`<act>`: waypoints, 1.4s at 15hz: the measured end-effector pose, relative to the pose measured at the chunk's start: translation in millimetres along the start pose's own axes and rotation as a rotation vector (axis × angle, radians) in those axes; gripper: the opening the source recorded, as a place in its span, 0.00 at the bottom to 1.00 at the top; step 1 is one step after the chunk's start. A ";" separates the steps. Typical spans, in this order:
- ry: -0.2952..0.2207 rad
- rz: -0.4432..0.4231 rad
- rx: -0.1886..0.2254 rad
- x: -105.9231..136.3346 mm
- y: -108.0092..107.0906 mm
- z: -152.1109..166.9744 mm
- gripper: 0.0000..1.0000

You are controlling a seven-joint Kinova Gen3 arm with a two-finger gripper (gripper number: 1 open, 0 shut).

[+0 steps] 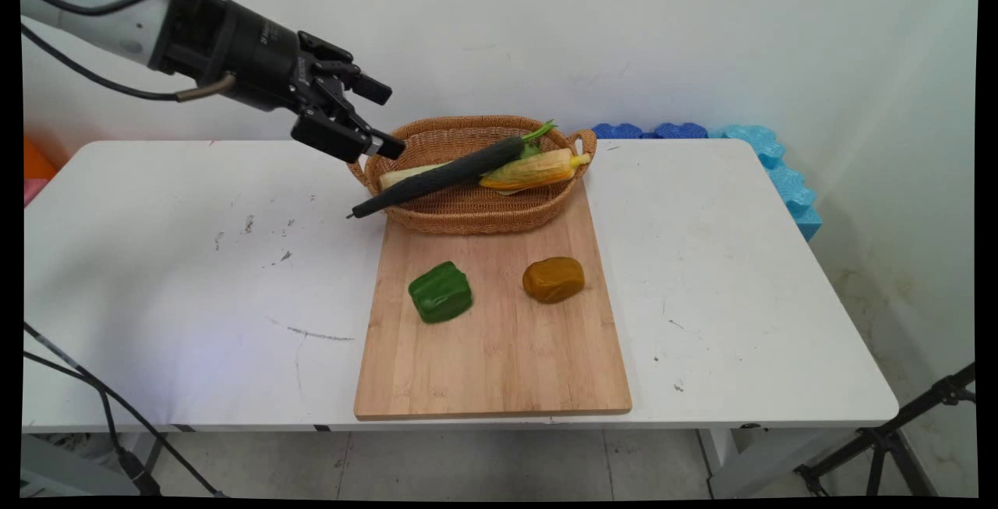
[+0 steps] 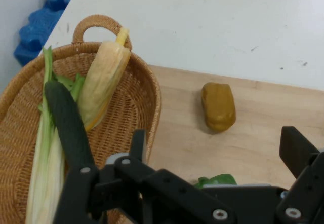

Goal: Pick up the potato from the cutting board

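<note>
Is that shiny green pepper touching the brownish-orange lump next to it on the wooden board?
Apart. The main view shows the green pepper and the brownish-orange lump lying side by side on the wooden board with bare wood plainly between them.

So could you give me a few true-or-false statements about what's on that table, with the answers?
1. The basket stands at the far end of the cutting board. True.
2. The green pepper lies in the basket. False: it lies on the cutting board.
3. The gripper is open, holding nothing. True.
4. The dark cucumber lies wholly inside the basket. False: one end sticks out over the rim.
5. The corn cob lies in the basket. True.
</note>
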 end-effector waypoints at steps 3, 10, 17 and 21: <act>-0.034 -0.027 0.031 1.5 -0.3 13.1 1.00; -0.131 -0.136 0.054 35.4 4.6 78.1 1.00; -0.253 -0.237 0.017 67.3 29.8 172.7 1.00; -0.320 -0.260 0.010 71.6 37.2 231.2 1.00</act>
